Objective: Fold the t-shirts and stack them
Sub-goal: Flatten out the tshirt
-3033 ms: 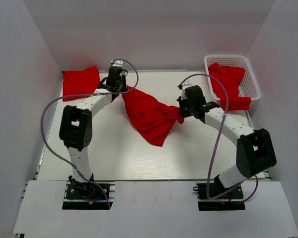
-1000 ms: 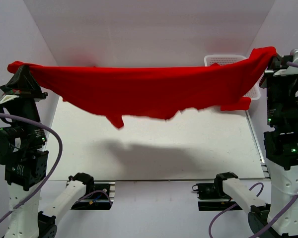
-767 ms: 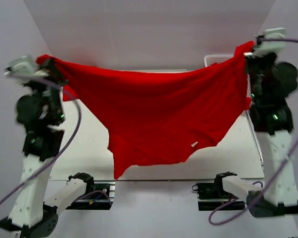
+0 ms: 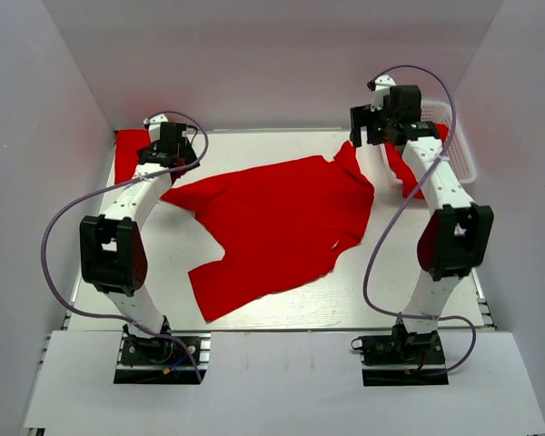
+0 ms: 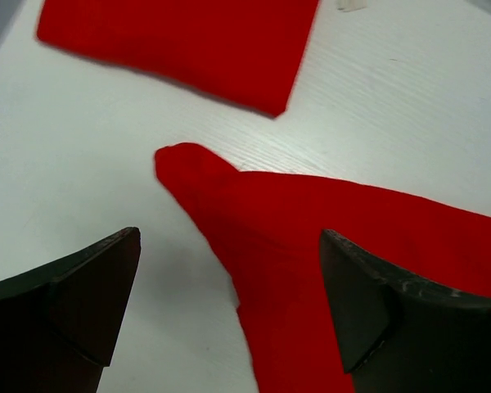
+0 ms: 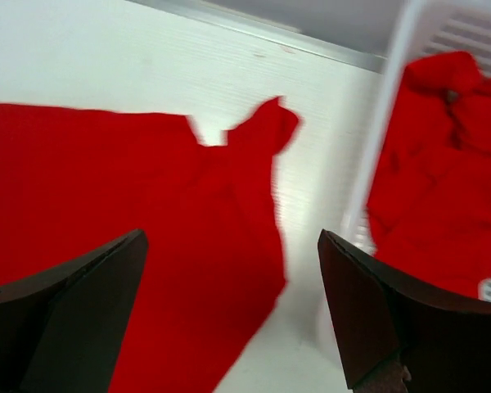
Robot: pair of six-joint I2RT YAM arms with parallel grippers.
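One red t-shirt (image 4: 277,227) lies spread on the white table, its lower part reaching toward the near left. My left gripper (image 4: 170,156) hovers open over its far-left corner (image 5: 327,246), nothing between the fingers (image 5: 69,307). My right gripper (image 4: 371,127) hangs open above the shirt's far-right corner (image 6: 254,139), holding nothing. A folded red t-shirt (image 4: 127,156) rests at the back left, also seen in the left wrist view (image 5: 180,41). More crumpled red t-shirts (image 6: 434,164) sit in the basket.
A white lattice basket (image 4: 463,154) stands at the back right, its wall (image 6: 385,139) just right of my right gripper. White walls close in the table on the left, back and right. The arm bases stand at the near edge.
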